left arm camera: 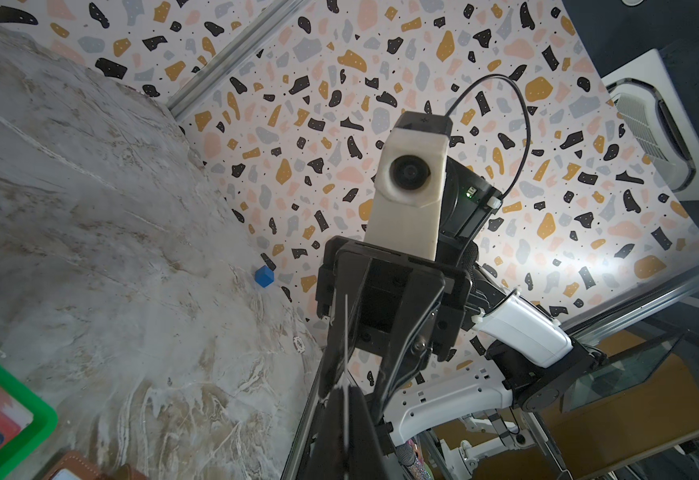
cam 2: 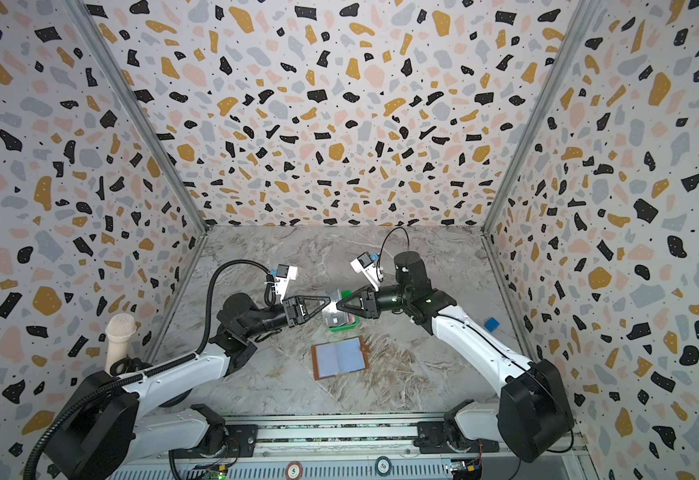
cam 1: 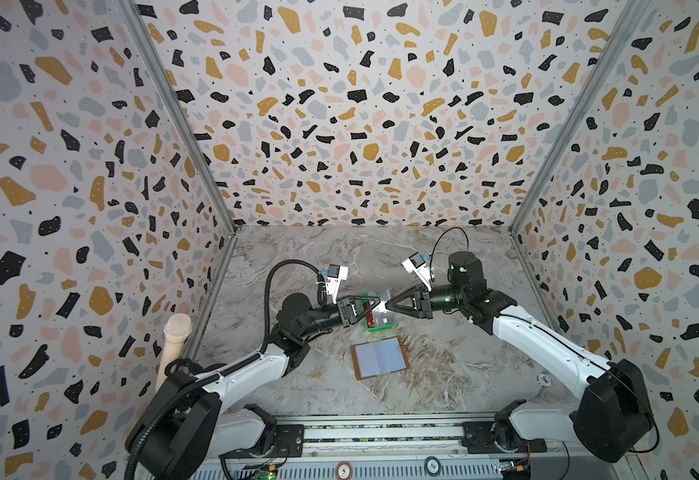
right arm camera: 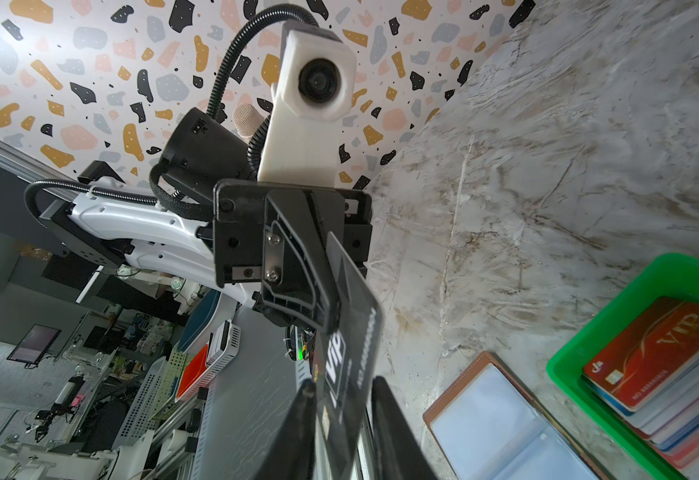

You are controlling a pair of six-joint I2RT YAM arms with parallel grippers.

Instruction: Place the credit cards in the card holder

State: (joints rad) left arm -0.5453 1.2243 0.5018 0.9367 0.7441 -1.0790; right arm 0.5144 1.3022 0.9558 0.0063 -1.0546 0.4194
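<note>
1. Two grippers meet above the small green plastic tray (cam 1: 367, 323): my left gripper (cam 1: 374, 303) and my right gripper (cam 1: 391, 307).
2. My left fingers (right arm camera: 295, 262) clamp one end of a black plastic credit card (right arm camera: 352, 332), held edge-up.
3. My right fingers (right arm camera: 389, 415) straddle its other end, narrowly apart, a gap showing.
4. The mixed-colour stack of credit cards (right arm camera: 663, 353) lies inside the tray.
5. The tan leather-like card holder (cam 1: 379, 358) lies open just beside the tray.

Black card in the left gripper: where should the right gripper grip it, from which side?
Probably the free end of the black card, opposite the left gripper's pinch, pads on its flat faces. Come end-on toward the left gripper: the right gripper's open jaws straddle that end, and the edges are too thin to pinch.
</note>
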